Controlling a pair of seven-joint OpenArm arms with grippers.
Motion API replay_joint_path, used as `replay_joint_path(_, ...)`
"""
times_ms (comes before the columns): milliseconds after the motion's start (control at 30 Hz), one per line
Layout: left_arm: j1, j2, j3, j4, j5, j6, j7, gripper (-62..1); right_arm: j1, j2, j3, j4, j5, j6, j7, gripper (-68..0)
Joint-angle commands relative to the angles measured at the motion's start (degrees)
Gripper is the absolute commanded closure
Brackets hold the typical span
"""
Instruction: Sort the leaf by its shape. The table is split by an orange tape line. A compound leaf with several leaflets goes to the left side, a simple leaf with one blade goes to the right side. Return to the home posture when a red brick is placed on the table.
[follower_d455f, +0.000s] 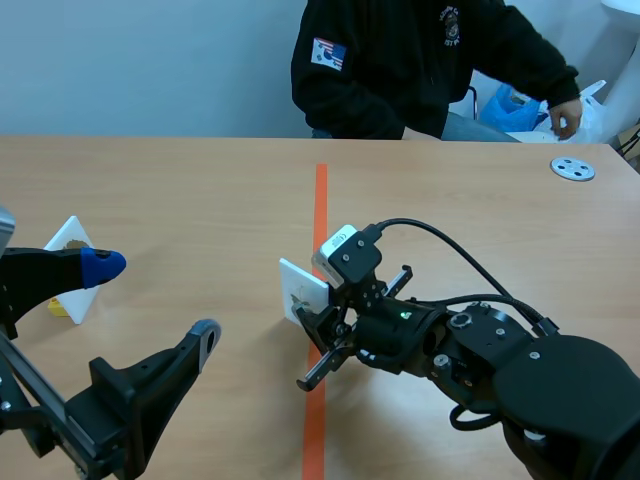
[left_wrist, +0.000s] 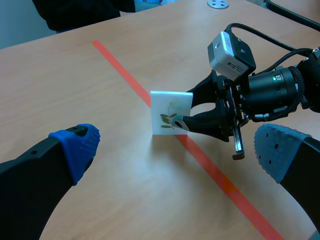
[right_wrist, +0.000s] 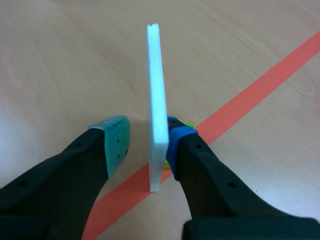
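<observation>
The leaf card (right_wrist: 157, 100) is a thin, flat, stiff-looking white slab with square corners and a slightly rough top edge. It stands upright on one edge on the pale wood-grain surface (follower_d455f: 200, 190). Its foot is right at the orange tape line (follower_d455f: 320, 200), on that line's left side in the scene view. From the right wrist the card shows edge-on, so its broad faces turn sideways to that arm. The printed face looks toward the left arm. On it is a small dark-green sprig with several narrow leaflets (left_wrist: 170, 119), its stem running roughly up the card. The right jaws straddle the card and are only partly closed. The blue dotted pad (right_wrist: 176, 142) is against one face, while the grey-green dotted pad (right_wrist: 114, 142) stands off the other face with a visible gap. The left jaws are wide open with nothing in them, well to the left of the card. Beyond them a second white card (follower_d455f: 72, 262) stands tilted on a corner. A person in a dark top (follower_d455f: 400, 70) sits across the surface, and a small grey disc (follower_d455f: 572, 168) lies at its far right.
</observation>
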Motion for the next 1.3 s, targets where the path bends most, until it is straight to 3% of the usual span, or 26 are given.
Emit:
replay_joint_path(0, -0.20, -0.20, -0.37, 0.57, -0.35, -0.09, -0.81, -62.3, 0.98, 0.26, 0.33, 1.38, 0.59, -0.24, 0.87, -13.0)
replay_joint_path(167, -0.20, -0.20, -0.37, 0.57, -0.35, -0.09, -0.81, -62.3, 0.98, 0.42, 0.33, 1.40, 0.59, -0.20, 1.27, -1.7)
replay_joint_path(433, -0.20, -0.20, -0.37, 0.57, -0.35, -0.09, -0.81, -62.3, 0.94, 2.86, 0.55, 3.98, 0.83, 0.04, 3.10, -1.5)
replay_joint_path(567, -0.20, -0.20, -0.37, 0.57, -0.35, -0.09, -0.81, -62.3, 0.24, 5.92, 1.64, 9.33, 0.85, 0.33, 1.70, -1.5)
replay_joint_path(700, -0.17, -0.17, -0.37, 0.57, -0.35, -0.09, -0.81, -62.3, -2.47, 9.01, 6.36, 16.61, 2.14, 1.70, -1.95, -1.5)
replay_joint_path(1000, -0.17, -0.17, -0.37, 0.57, -0.35, -0.09, -0.81, -62.3, -10.91, 15.63, 21.70, 28.68, 13.92, 4.42, -7.98, -1.5)
replay_joint_path(1067, -0.17, -0.17, -0.37, 0.57, -0.35, -0.09, -0.81, -62.3, -12.55, 16.63, 25.59, 29.94, 16.48, 6.10, -9.14, -1.5)
replay_joint_path(1267, -0.20, -0.20, -0.37, 0.57, -0.35, -0.09, -0.81, -62.3, -15.85, 18.25, 35.54, 30.60, 26.62, 6.32, -15.43, -1.5)
